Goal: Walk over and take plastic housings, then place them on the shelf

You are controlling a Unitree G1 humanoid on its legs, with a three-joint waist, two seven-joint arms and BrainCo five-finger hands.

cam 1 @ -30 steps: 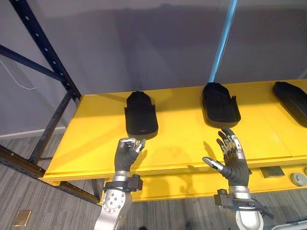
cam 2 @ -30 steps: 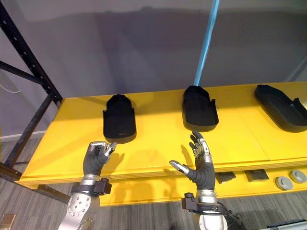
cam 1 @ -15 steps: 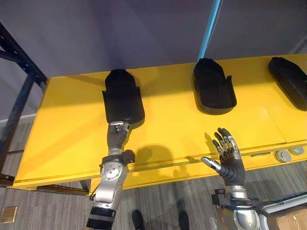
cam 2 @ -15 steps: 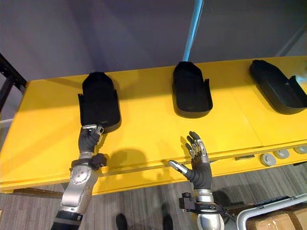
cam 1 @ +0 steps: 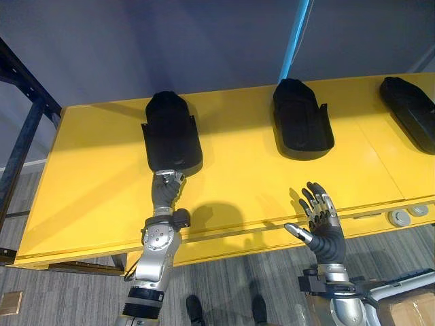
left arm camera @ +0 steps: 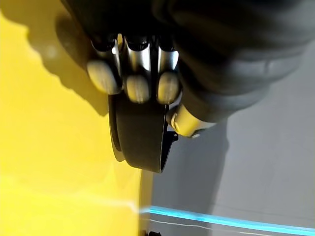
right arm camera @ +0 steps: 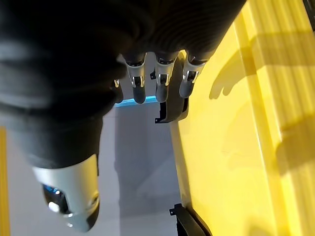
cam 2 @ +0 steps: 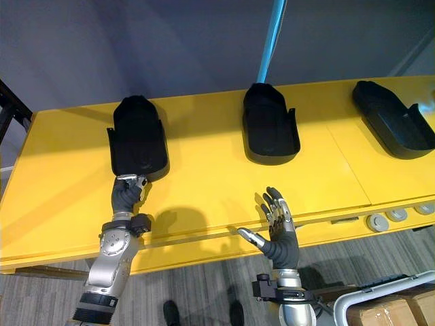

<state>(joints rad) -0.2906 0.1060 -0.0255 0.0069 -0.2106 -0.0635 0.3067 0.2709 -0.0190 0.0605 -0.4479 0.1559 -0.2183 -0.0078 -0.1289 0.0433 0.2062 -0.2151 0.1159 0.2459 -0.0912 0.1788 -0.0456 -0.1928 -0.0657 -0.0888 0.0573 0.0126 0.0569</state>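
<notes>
Three black plastic housings lie in a row on the yellow shelf (cam 1: 102, 197): a left housing (cam 1: 173, 132), a middle housing (cam 1: 302, 119) and a right housing (cam 1: 408, 119) at the view's edge. My left hand (cam 1: 166, 190) is stretched forward, its curled fingers against the near rim of the left housing (left arm camera: 140, 142); nothing shows inside its grip. My right hand (cam 1: 319, 227) hovers open over the shelf's front edge, nearer than the middle housing (right arm camera: 172, 105) and clear of it.
A black rack upright (cam 1: 27, 115) stands at the left end of the shelf. A blue strip (cam 1: 296, 37) runs up the grey wall behind. Grey round discs (cam 1: 397, 217) lie on a lower level at right, and a cardboard box (cam 2: 401, 309) sits below.
The camera has moved closer and looks down more steeply. My left hand reached forward from the shelf's front to the left housing's near rim. The right hand has stayed open.
</notes>
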